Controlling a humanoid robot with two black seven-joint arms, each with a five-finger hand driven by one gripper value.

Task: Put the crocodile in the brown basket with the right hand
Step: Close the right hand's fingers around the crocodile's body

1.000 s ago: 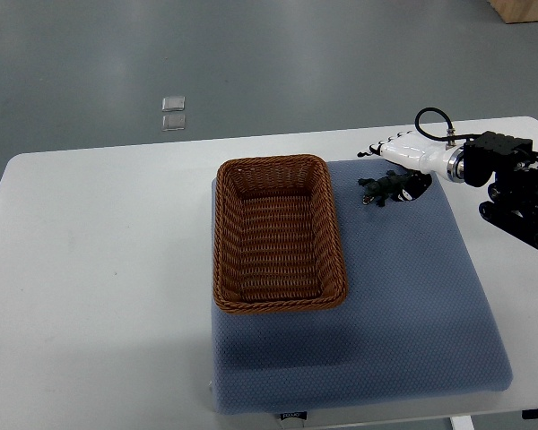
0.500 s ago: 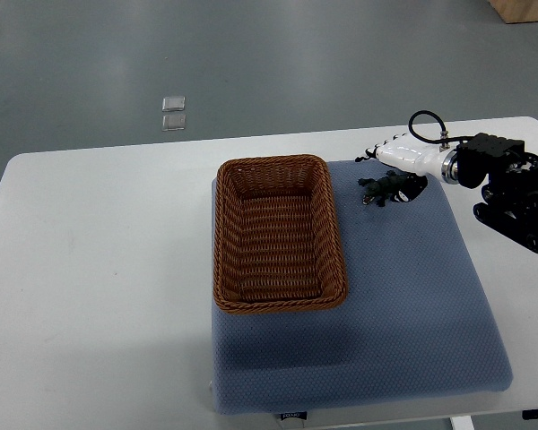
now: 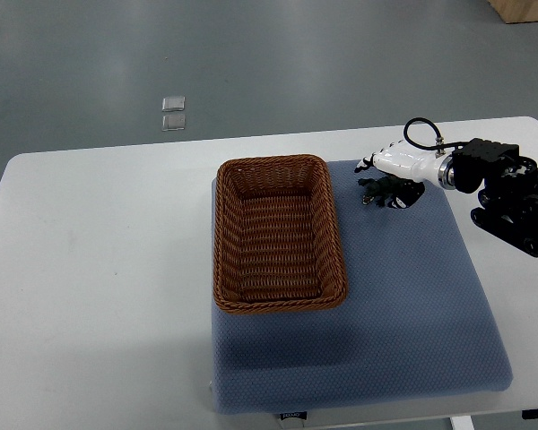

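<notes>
Status: over the last sec the R hand (image 3: 402, 164) has slid left and down-frame, toward the croc (image 3: 385, 190), and now sits just beside it on the far side, partly above it. The croc has not shifted: it lies on the mat (image 3: 403, 296), near the basket's (image 3: 273, 162) far right corner but outside it, head end pointing at the basket. So I judge the approach phase is nearly done and the grasp has not begun; lift and transfer are still to do. The fingers (image 3: 368, 164) look stretched out and apart, tips aimed toward the basket, closed on nothing. Limits of view: the hand is small in frame and its shadow merges with the dark croc, so I cannot confirm contact between palm and toy, nor hand height above the mat. The croc's tail end is lost in that shadow. Thumb position is not readable. A cable (image 3: 420, 125) loops above the wrist and is clear of the work. L hand is not in frame. The basket is empty and sits on the mat.
</notes>
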